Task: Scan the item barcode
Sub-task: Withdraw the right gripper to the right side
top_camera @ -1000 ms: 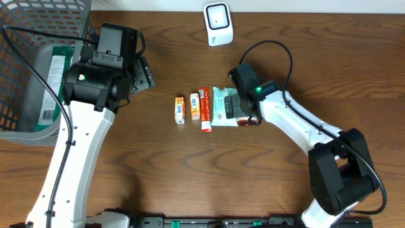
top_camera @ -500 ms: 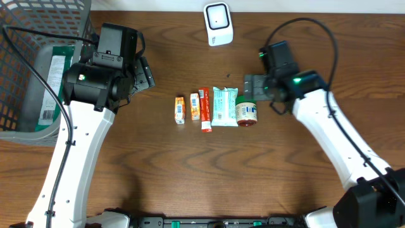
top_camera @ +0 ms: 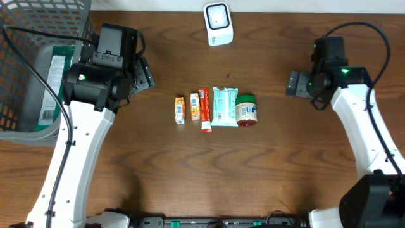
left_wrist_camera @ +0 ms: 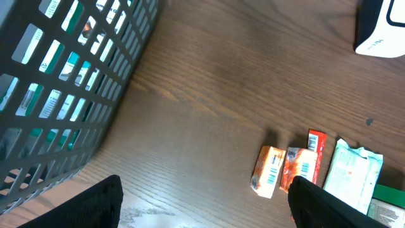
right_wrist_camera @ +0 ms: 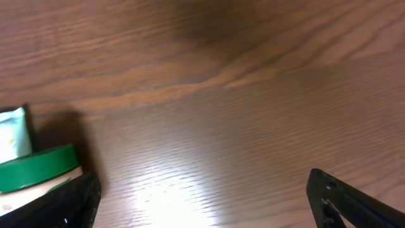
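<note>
Lying in a row mid-table, an orange box (top_camera: 180,109) and a second orange box (top_camera: 195,107) are shown barcodes-up, then a red tube (top_camera: 204,109), pale green packet (top_camera: 224,106), green-lidded jar (top_camera: 246,109); other print cannot be read. Left gripper (left_wrist_camera: 205,206) and right gripper (right_wrist_camera: 209,206) are held wide open, empty, well clear.

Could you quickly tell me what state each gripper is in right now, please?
Left gripper: open, holding nothing.
Right gripper: open, holding nothing.
</note>
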Available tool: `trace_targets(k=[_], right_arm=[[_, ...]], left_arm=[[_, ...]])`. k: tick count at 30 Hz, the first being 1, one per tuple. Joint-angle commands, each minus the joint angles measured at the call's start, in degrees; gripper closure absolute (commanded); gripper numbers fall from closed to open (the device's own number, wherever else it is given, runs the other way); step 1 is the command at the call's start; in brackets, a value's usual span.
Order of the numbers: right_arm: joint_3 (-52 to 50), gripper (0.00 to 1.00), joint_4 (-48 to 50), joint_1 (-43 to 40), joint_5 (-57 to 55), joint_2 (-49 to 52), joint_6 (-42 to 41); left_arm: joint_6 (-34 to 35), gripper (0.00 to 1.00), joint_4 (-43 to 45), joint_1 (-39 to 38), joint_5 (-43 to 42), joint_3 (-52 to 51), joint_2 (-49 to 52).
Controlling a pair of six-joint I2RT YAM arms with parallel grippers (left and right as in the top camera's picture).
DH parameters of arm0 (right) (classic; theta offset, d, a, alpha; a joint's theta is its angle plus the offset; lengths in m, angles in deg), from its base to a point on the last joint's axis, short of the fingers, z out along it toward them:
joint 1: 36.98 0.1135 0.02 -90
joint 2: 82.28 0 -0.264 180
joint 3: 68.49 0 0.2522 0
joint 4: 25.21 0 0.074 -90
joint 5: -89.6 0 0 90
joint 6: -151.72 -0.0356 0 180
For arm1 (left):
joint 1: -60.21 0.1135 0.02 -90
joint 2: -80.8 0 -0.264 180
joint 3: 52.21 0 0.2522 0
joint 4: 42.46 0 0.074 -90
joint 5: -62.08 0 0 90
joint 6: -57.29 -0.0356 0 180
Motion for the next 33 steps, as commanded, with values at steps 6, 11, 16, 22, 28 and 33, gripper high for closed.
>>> trace_targets(k=[6,11,16,22,28,33], right_arm=[[0.68,0.01,-0.09,-1.14,-0.22,-0.28,0.98],[0.68,0.01,-0.07,-1.09,0.00,-0.20,0.96],[0.68,0.01,-0.09,-0.81,-0.02,-0.20,0.96],[0.68,0.01,-0.09,-0.85,-0.02,-0.20,0.98],[0.68,0.01,-0.09,-0.81,-0.02,-0.20,0.96],[0.68,0.01,-0.09,-0.81,-0.02,-0.20,0.98]], left_arm=[[-0.35,0.16,-0.31,0.15,0.31,1.03,0.24],[-0.33,0.16,-0.31,0.15,0.31,1.03,0.24],[-0.35,0.16,-0.31,0.15,0.31,1.03,0.24],[-0.31,0.02,0.00,0.15,0.28,1.03,0.24],[-0.33,0.02,1.86,0.15,0.31,1.03,0.24],[-0.09,0.02,2.29,0.15,0.31,1.05,0.22]])
